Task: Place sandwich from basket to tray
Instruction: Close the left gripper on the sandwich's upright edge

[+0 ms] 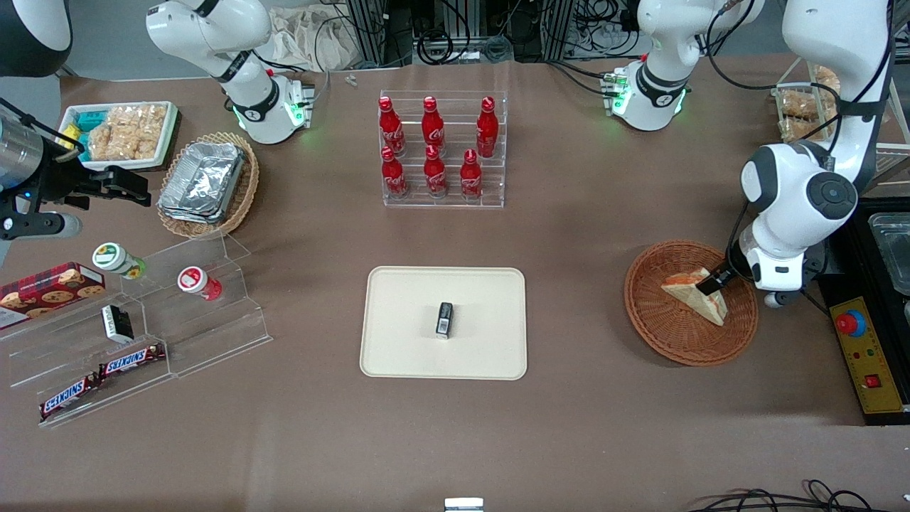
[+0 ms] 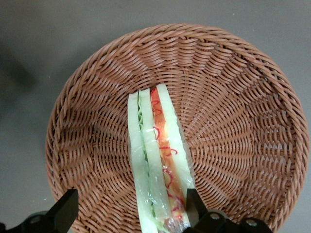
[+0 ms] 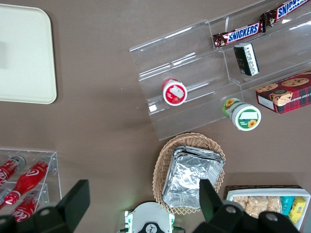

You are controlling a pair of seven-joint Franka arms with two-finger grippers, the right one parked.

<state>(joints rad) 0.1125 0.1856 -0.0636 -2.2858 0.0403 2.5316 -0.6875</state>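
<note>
- Front view: the sandwich [image 1: 693, 297] lies in the round reddish-brown basket [image 1: 668, 338] toward the working arm's end of the table. The gripper [image 1: 711, 282] sits low over the basket, its dark fingertip at the sandwich's upper edge. The cream tray [image 1: 398, 341] lies mid-table, well apart from the basket, with a small dark packet [image 1: 444, 319] on it. A clear rack of red bottles [image 1: 435, 146] stands farther from the camera than the tray.
- Left wrist view: the sandwich [image 2: 158, 165] rests on the basket [image 2: 233, 87] floor, cut edge up, showing green and red-orange filling between pale bread layers. The gripper [image 2: 129, 211] has its fingers [image 2: 65, 211] spread apart, one on each side of the sandwich; one finger is just beside the bread, the other stands clear of it.
- Right wrist view: a corner of the tray [image 3: 24, 58] shows, along with a clear stepped stand [image 3: 218, 73] holding Snickers bars [image 3: 240, 33], and a paler wicker basket with foil containers [image 3: 192, 177].
</note>
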